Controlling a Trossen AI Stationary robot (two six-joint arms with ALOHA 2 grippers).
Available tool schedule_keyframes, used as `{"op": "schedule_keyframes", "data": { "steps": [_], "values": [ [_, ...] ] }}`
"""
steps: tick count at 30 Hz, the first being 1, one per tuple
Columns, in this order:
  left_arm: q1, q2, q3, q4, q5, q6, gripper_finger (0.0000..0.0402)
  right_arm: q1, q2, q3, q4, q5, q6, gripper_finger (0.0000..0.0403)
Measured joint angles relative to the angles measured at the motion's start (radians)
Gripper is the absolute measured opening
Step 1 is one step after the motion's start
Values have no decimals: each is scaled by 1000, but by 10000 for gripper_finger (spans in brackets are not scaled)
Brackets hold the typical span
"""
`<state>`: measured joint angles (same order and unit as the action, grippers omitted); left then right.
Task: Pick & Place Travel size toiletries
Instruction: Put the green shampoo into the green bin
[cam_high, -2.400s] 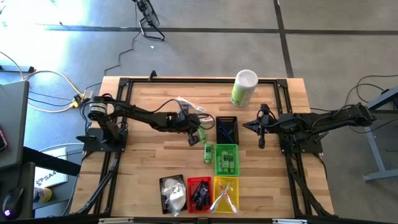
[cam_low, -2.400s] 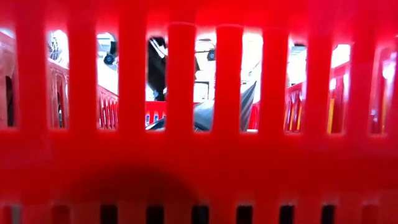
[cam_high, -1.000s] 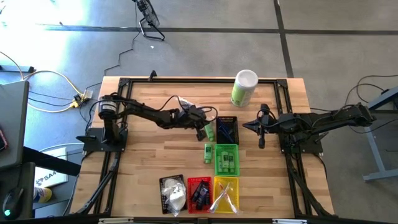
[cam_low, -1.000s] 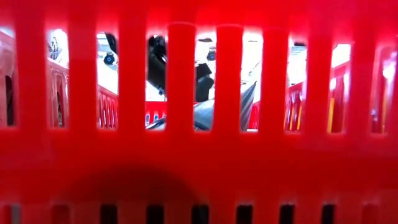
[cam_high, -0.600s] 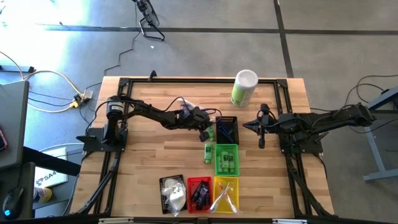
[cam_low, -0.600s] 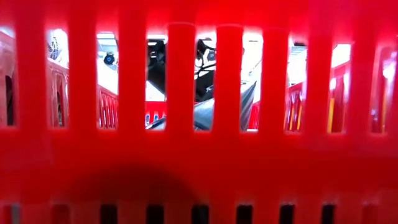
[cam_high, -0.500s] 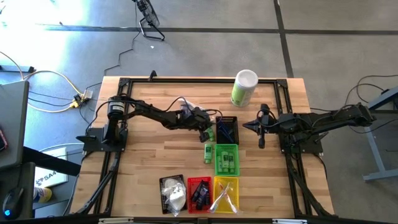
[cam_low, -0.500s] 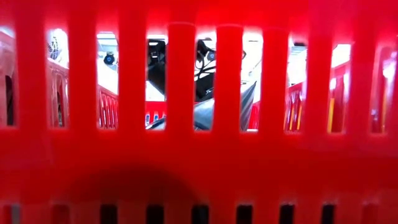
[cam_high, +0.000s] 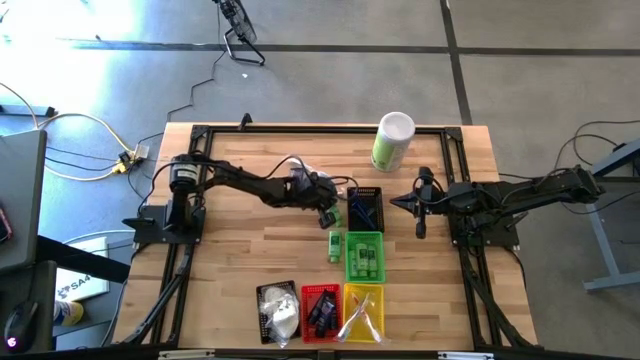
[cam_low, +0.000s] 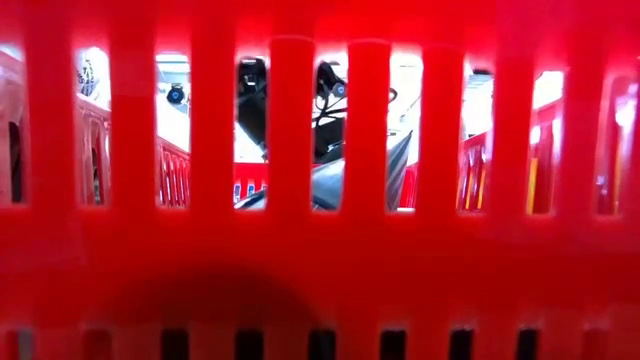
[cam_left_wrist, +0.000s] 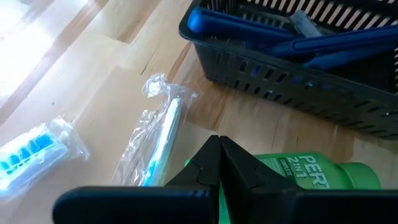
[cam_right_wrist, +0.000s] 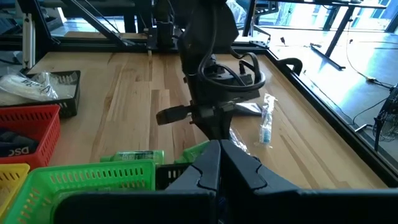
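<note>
My left gripper (cam_high: 328, 217) is shut, empty, over a small green bottle (cam_high: 338, 213) just left of the black basket (cam_high: 365, 191), which holds dark blue tubes (cam_left_wrist: 292, 38). In the left wrist view the bottle (cam_left_wrist: 298, 176) shows under the shut fingers (cam_left_wrist: 219, 145). A second green bottle (cam_high: 334, 246) lies on its side on the table, against the green basket (cam_high: 364, 236). Two clear-wrapped sticks (cam_left_wrist: 158, 143) lie flat on the wood. My right gripper (cam_high: 393, 203) waits shut to the right of the black basket, holding nothing. My left gripper does not hold the green bottle; the fingers themselves hide part of it. The fingers slant down from the table's left side. In the right wrist view the bottle (cam_right_wrist: 198, 152) sits tilted below the gripper.
A tall green-and-white canister (cam_high: 392, 140) stands at the far edge. Near the front edge stand a black basket with white pouches (cam_high: 278, 312), a red basket (cam_high: 320, 308) and a yellow one (cam_high: 363, 310). The red basket's wall (cam_low: 320, 250) fills the low view.
My left gripper, shut on nothing, has sunk a little beside the black basket and tipped its fingers further down. My right arm has kept still.
</note>
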<state>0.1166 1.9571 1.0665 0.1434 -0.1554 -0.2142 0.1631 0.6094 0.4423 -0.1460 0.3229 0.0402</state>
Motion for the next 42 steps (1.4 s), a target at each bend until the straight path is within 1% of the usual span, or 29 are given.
{"op": "schedule_keyframes", "data": {
  "steps": [4,10,14,19,22,26,39,42],
  "values": [
    [-13,-21,-2,-61,-46,0,1,0,0,0,-2,0,0,4],
    [-27,-98,-5,-264,-105,0,0,0,0,0,-7,0,0,4],
    [-42,-133,-7,-365,-103,-21,0,0,0,0,-6,0,0,4],
    [-67,-134,-10,-474,-106,-62,0,0,0,0,-4,-7,0,4],
    [-84,-133,-7,-504,-120,-84,0,0,0,0,-3,-8,0,4],
    [-94,-142,-9,-511,-192,-82,0,0,0,0,1,-8,0,4],
    [-84,-162,-6,-510,-217,-80,0,0,0,1,-2,-8,8,4],
    [-84,-162,-6,-512,-255,-80,0,0,0,1,-2,-8,8,4]
  ]
}}
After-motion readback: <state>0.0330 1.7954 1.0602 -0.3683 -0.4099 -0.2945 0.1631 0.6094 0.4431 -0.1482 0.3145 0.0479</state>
